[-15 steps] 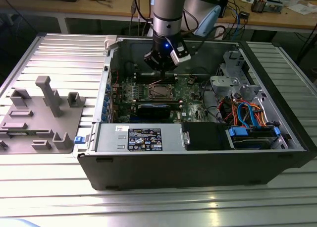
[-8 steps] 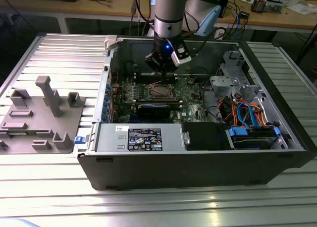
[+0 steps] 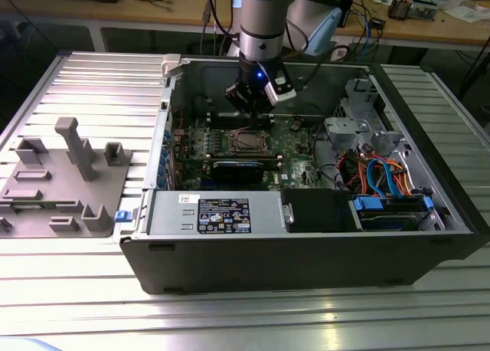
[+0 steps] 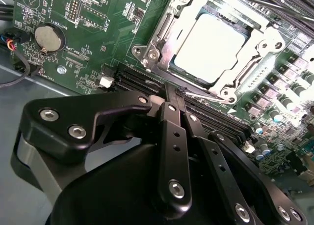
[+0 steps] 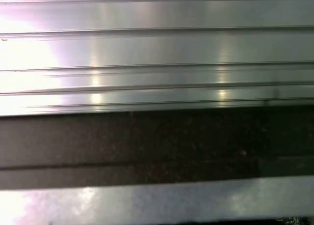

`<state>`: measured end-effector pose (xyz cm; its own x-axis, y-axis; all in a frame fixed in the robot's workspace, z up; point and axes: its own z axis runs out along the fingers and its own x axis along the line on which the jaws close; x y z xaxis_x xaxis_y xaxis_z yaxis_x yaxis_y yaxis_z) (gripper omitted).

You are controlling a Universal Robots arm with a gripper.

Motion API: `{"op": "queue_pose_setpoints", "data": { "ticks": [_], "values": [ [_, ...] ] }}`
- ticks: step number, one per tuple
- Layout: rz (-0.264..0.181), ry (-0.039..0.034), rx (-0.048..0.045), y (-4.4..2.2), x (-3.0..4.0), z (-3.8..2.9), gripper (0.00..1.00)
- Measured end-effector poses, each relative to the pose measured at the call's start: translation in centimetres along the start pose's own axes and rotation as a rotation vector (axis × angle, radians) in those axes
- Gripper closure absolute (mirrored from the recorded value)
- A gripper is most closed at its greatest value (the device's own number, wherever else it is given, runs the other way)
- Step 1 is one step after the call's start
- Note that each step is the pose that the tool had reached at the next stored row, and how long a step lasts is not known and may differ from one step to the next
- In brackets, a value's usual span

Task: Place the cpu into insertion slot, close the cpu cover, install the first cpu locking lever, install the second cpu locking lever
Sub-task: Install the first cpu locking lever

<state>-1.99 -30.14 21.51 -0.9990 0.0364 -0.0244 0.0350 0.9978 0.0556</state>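
In the exterior view my gripper (image 3: 251,106) hangs inside the open computer case (image 3: 306,251), just behind the cpu socket (image 3: 246,142) on the green motherboard. In the second wrist view the cpu (image 4: 213,48) lies flat in the socket, its pale metal top showing through the window of the cpu cover (image 4: 167,33), which lies down over it. The black fingers (image 4: 171,131) stand together, their tips beside the socket's edge. A thin lever rod (image 4: 206,96) runs along that edge right at the tips. I cannot tell whether the tips pinch it.
Black memory slots (image 4: 142,80) and a coin battery (image 4: 49,37) lie close to the fingers. A power supply (image 3: 214,213), a drive cage (image 3: 360,129) and orange and blue cables (image 3: 383,175) crowd the case. A grey fixture (image 3: 69,175) stands on the slatted table at the exterior view's left.
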Motion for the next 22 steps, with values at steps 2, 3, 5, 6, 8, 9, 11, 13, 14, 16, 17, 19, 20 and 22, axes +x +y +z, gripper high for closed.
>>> {"op": "queue_pose_setpoints", "data": {
  "ticks": [2,3,5,6,8,9,11,13,14,16,17,19,20,22],
  "values": [
    [0.0,0.0,-0.0001,0.0,-0.07,0.14,0.89],
    [0.0,0.0,0.0,-0.01,-0.09,0.18,0.89],
    [0.0,0.0001,0.0,-0.01,-0.15,0.3,0.89],
    [0.0,0.0001,0.0,-0.01,-0.17,0.35,0.89],
    [0.0,0.0,0.0,-0.02,-0.21,0.46,0.89],
    [0.0,0.0001,0.0,-0.02,-0.24,0.52,0.89],
    [0.0,0.0001,0.0,-0.02,-0.29,0.63,0.89],
    [0.0,0.0,-0.0001,-0.03,-0.35,0.75,0.89],
    [0.0,0.0,0.0,-0.03,-0.38,0.83,0.89],
    [0.0,0.0001,0.0001,-0.04,-0.4,0.94,0.89],
    [0.0,0.0001,0.0001,-0.04,-0.41,0.98,0.89],
    [0.0,0.0003,0.0003,-0.04,-0.43,1.01,0.89],
    [0.0,0.0002,0.0003,-0.04,-0.44,1.01,0.89],
    [0.0,-0.0001,0.0,-0.04,-0.44,1.03,0.89]
  ]
}}
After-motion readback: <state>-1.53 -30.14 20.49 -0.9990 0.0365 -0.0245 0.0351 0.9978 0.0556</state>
